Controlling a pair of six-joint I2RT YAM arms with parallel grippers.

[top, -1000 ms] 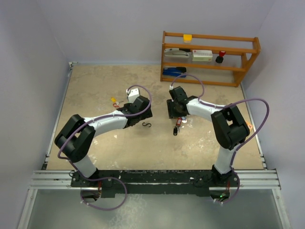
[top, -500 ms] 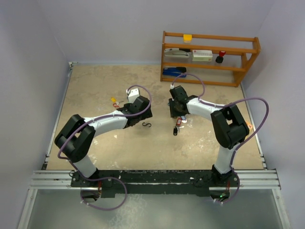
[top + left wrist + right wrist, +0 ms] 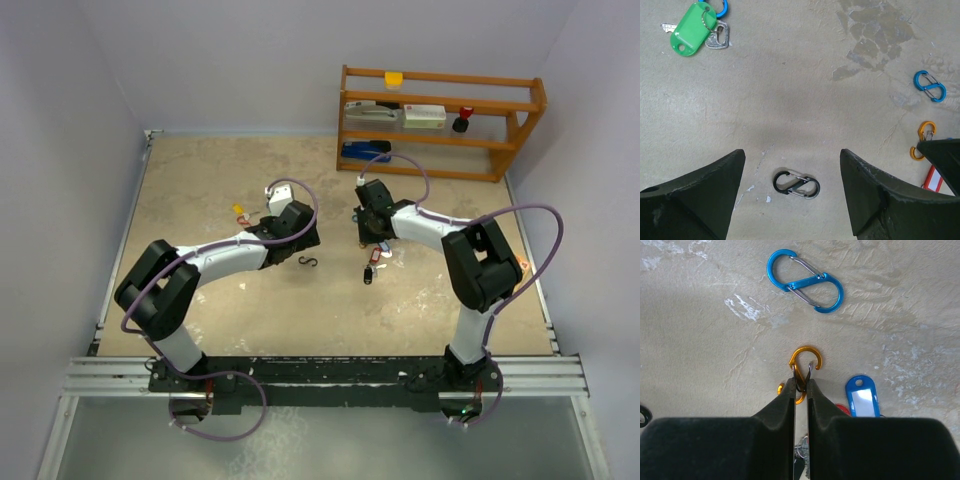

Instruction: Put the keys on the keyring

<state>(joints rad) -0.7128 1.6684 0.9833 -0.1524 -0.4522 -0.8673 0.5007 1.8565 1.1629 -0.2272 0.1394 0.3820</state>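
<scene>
- The blue-tagged key (image 3: 862,401) lies flat on the table (image 3: 700,350), just right of the right jaws and untouched by them.
- The top view shows a red-tagged key (image 3: 375,255) and a black fob (image 3: 368,277) on the near side of that wrist.
- The green-tagged key (image 3: 690,30) lies far ahead and to the left of the left jaws, well apart from them.
- The right jaws are pinched closed on the middle of the orange clip (image 3: 805,371), whose upper hook pokes out past the tips.
- A blue clip (image 3: 805,281) lies farther ahead, apart from the orange one.
- The left jaws stand wide open and grip nothing. A black clip (image 3: 796,184) lies on the table between the two fingers, touching neither.
- The right arm (image 3: 430,228) bends inward to mid-table with its wrist low.
- The left arm (image 3: 225,255) stretches in from the left with its wrist low too. The two wrists are near each other with a gap between.
- Bare table spreads to the left and along the near side. A wooden shelf (image 3: 440,120) stands at the far right edge, behind the right arm.
</scene>
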